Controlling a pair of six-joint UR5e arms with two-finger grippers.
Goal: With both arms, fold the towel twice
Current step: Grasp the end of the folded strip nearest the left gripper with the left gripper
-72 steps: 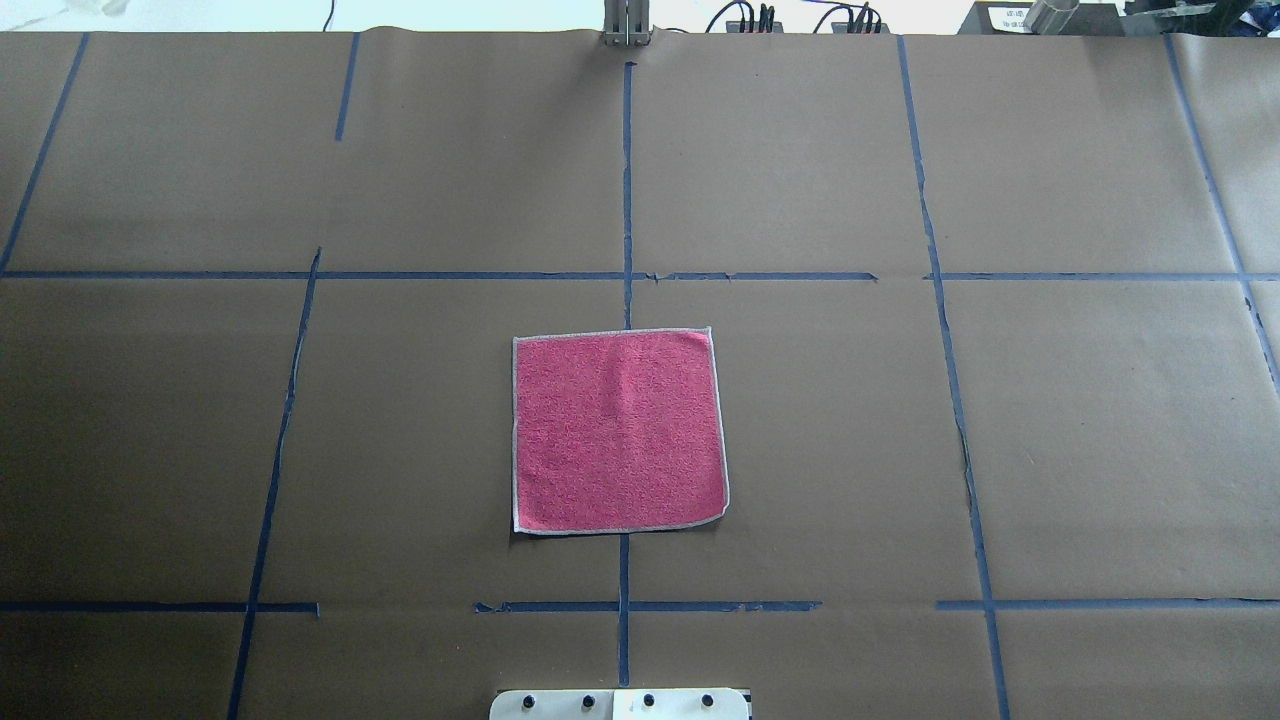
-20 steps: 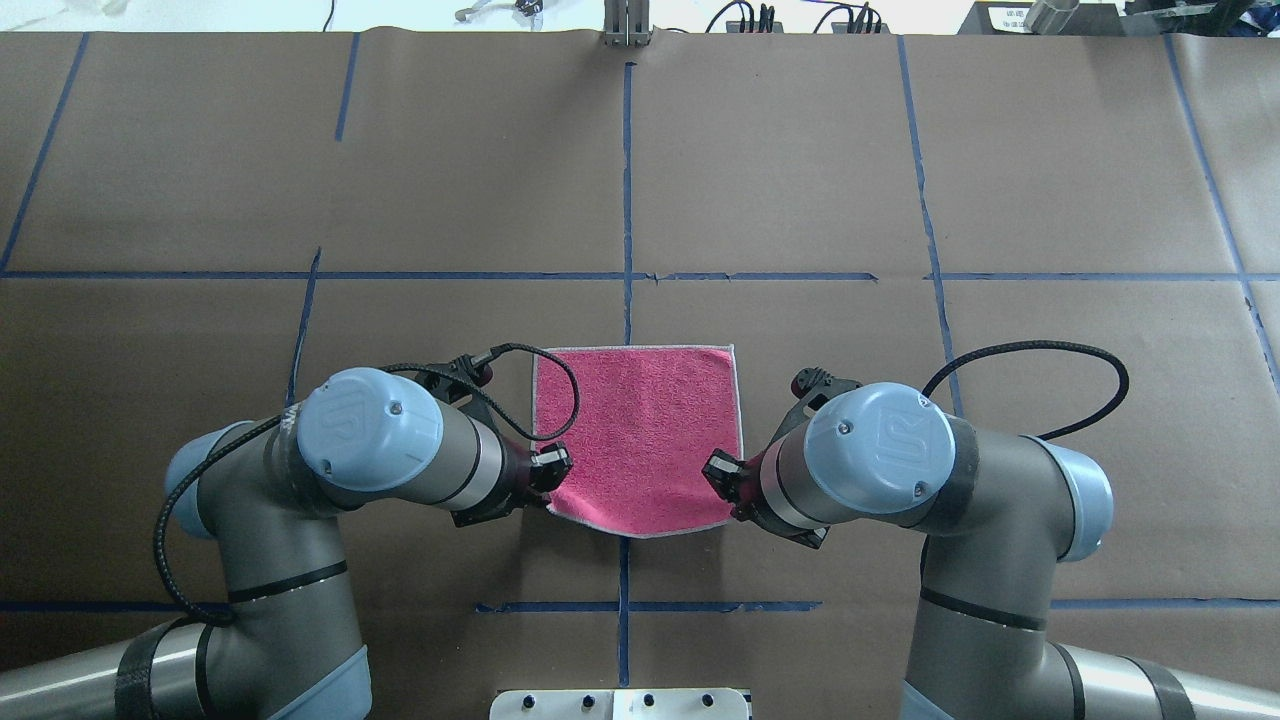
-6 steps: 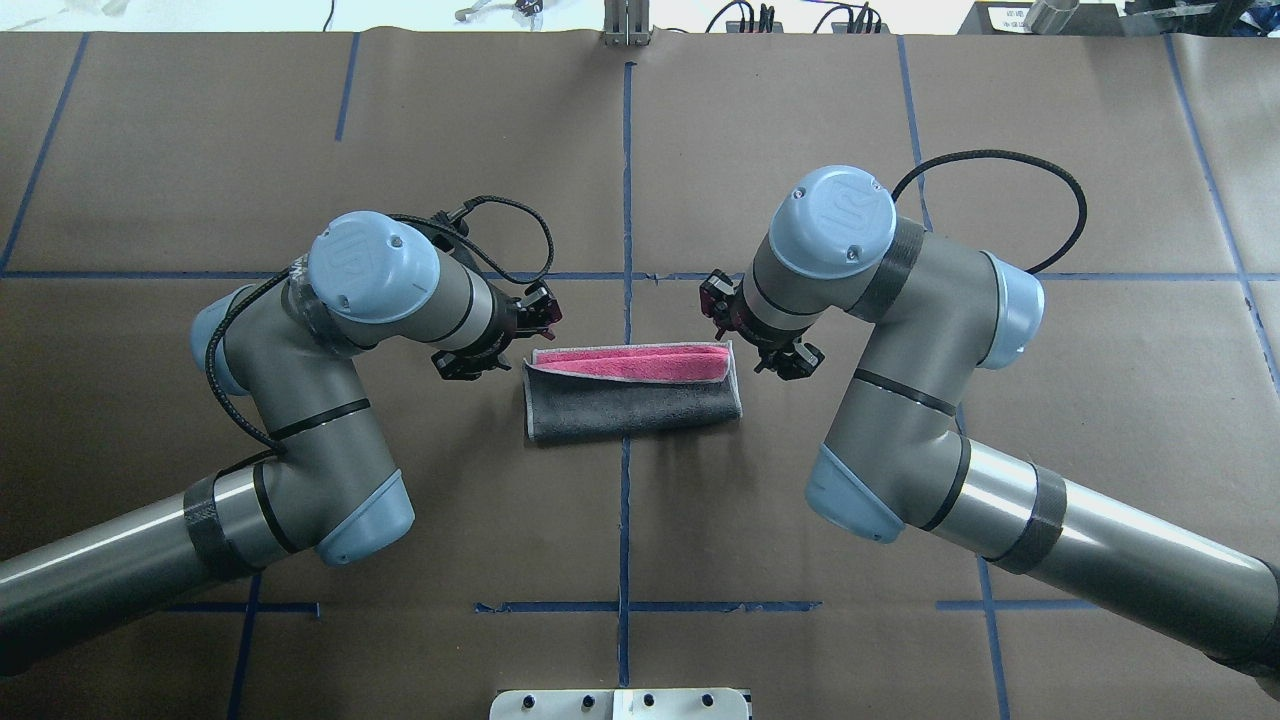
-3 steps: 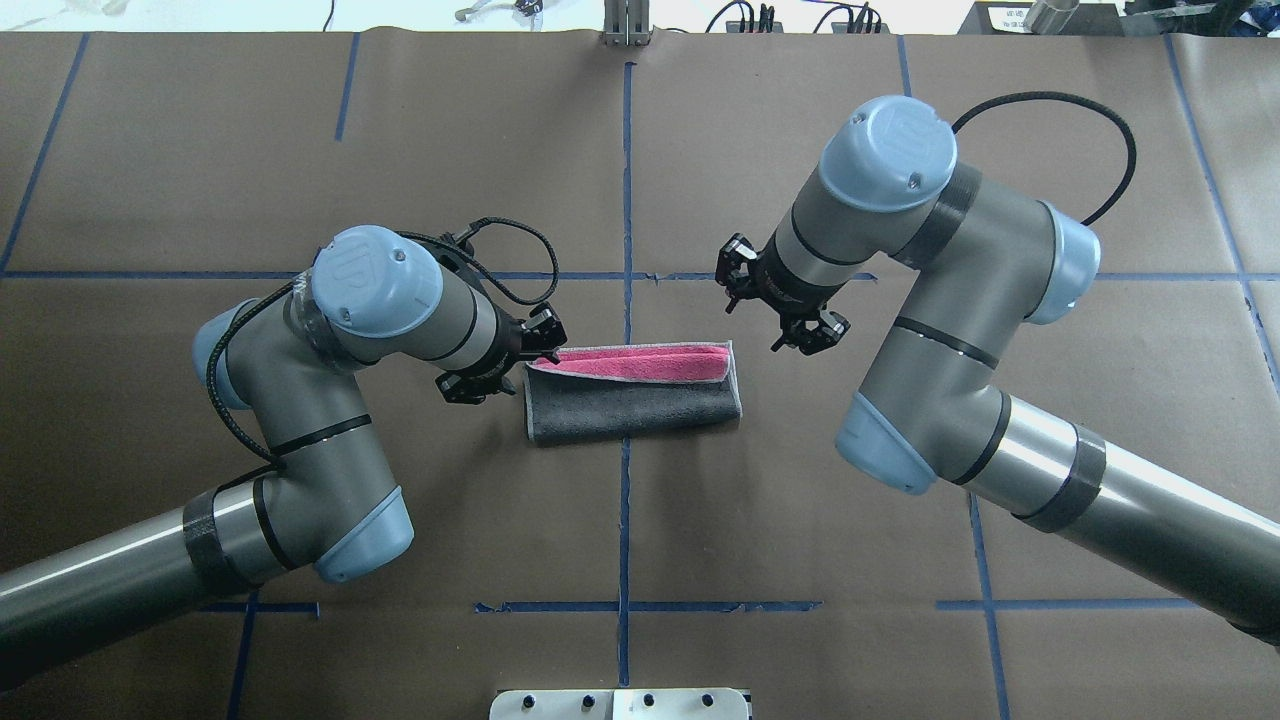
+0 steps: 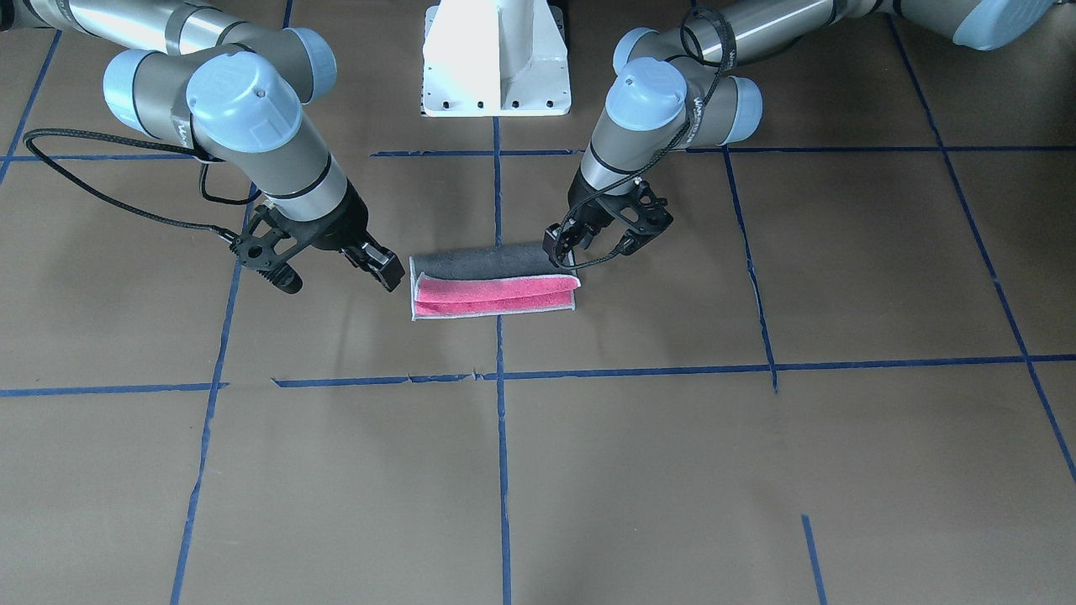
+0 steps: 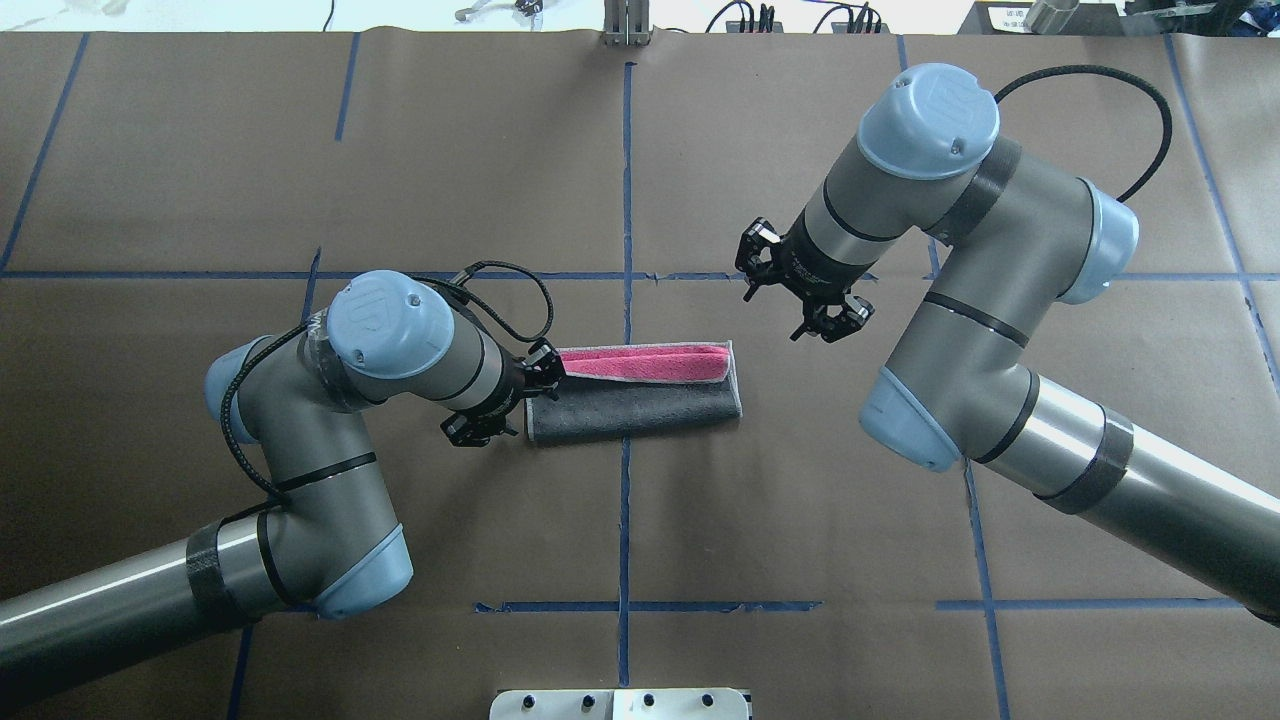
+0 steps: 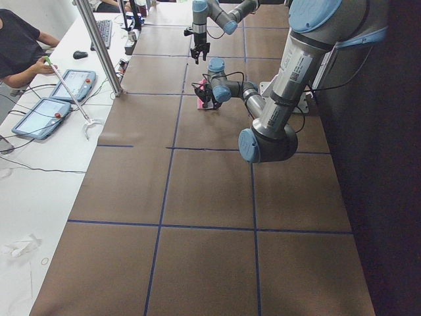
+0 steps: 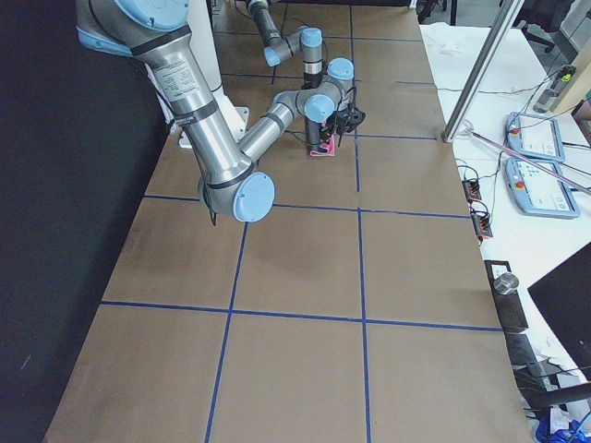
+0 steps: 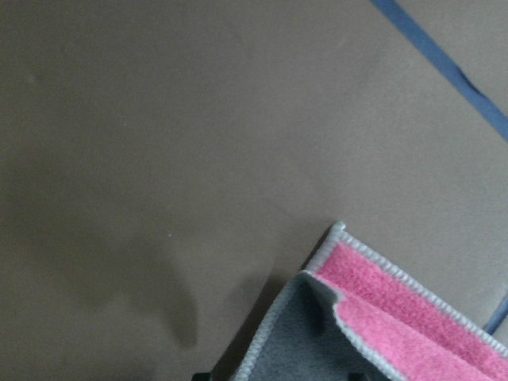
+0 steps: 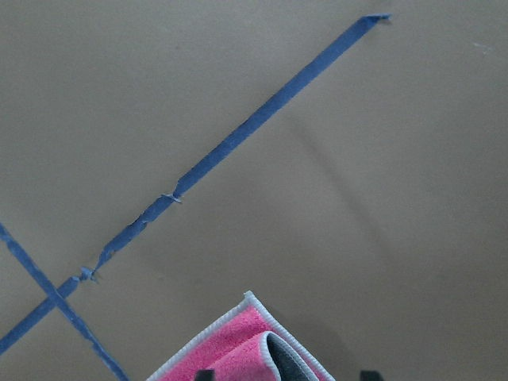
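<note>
Robot-side edge: white pedestal base at mid-edge. Both arms reach out from it over the table, which is brown paper marked with a grid of blue tape lines.

Between that edge and the towel: bare paper across the full width, crossed only by the arm tubes.

Left gripper: low at the towel's short end, on the side of the table's left edge. Jaws spread, nothing pinched. One finger is over the grey layer at that end; contact can't be confirmed. In the left wrist view the grey layer stands slightly off the pink one at the far corner.

Towel: about mid-table, folded once into a long strip parallel to the robot-side edge.
- Folded edge faces the robot.
- Grey face is up.
- A pink strip with a pale border shows along the far long side.

Right gripper: raised off the paper, apart from the towel, beyond its far corner on the side of the table's right edge. Jaws spread, holding nothing.

Far half: unbroken paper out to the far edge and both far corners.
</note>
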